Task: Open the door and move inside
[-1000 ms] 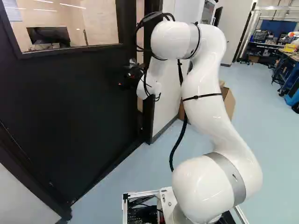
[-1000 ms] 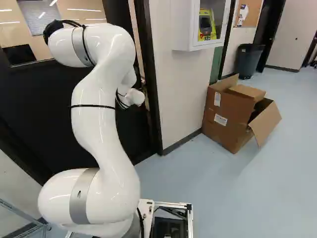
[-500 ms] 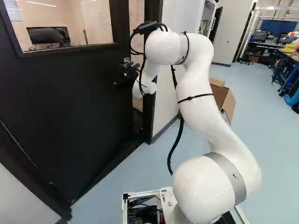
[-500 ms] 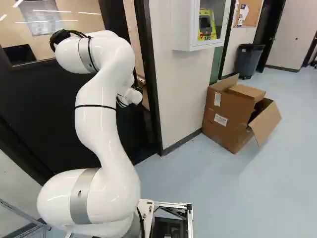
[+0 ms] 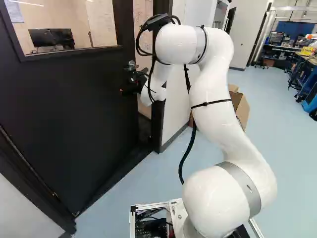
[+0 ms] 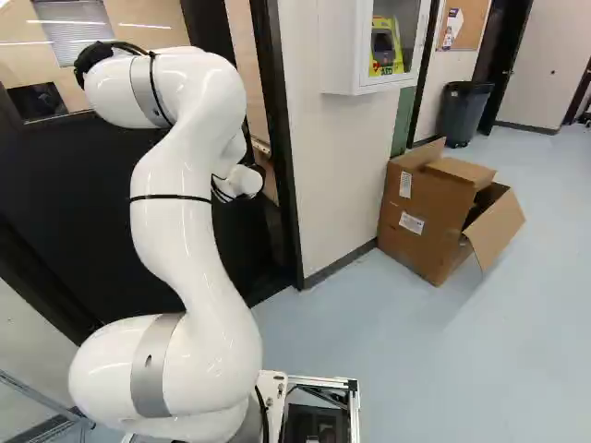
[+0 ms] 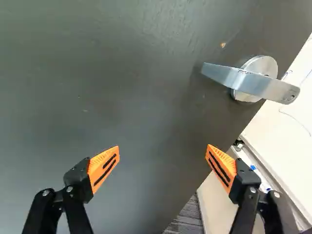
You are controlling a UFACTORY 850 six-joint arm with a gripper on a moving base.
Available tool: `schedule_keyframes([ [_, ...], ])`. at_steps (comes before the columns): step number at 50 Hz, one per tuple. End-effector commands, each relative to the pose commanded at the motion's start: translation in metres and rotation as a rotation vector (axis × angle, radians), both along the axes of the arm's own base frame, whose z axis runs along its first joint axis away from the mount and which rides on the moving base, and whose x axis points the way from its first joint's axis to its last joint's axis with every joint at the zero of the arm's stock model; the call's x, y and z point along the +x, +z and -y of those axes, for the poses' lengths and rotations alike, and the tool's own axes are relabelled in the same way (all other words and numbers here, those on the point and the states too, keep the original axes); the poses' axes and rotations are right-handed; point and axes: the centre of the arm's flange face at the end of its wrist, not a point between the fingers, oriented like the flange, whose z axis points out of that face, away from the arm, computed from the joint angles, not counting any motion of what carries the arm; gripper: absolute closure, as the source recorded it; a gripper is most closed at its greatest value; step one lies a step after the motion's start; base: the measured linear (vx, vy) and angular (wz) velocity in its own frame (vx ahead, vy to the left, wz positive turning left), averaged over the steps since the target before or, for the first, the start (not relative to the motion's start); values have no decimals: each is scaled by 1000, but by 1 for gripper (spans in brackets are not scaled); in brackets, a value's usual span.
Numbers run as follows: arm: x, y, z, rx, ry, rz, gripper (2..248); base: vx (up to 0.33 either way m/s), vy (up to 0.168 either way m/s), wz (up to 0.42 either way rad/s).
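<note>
The big black door (image 5: 74, 124) is at the left of the left base view, and it is a bit open. There is a gap between its edge and the black door frame (image 5: 157, 114). Some of the room inside shows through the gap. The door has a window (image 5: 101, 22), and a dark screen is behind the glass.

The white arm (image 5: 213, 94) bends over toward the door. Its black gripper (image 5: 128, 88) is near the door's edge, a little lower than the handle (image 7: 265, 87). In the wrist view the gripper (image 7: 163, 157) is wide open and holds nothing. Its two orange pads (image 7: 104, 168) are far apart. The shiny metal handle is ahead of the fingers and off past one of them, close to the door's edge. It is a flat bar on a round plate (image 7: 263, 65), and the gripper is apart from it.

In the right base view, brown boxes (image 6: 425, 221) sit on the blue floor (image 6: 388, 351) by the wall (image 6: 337, 166). A white cabinet (image 6: 343, 46) with a yellow kit (image 6: 385, 57) hangs above, on the wall.
</note>
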Motion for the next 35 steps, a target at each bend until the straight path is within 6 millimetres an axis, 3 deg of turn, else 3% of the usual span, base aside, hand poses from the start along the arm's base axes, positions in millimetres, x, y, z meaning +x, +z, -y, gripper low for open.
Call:
schedule_keyframes([
  [35, -48, 6, -39, -7, 77, -30, 3, 0, 0, 0],
])
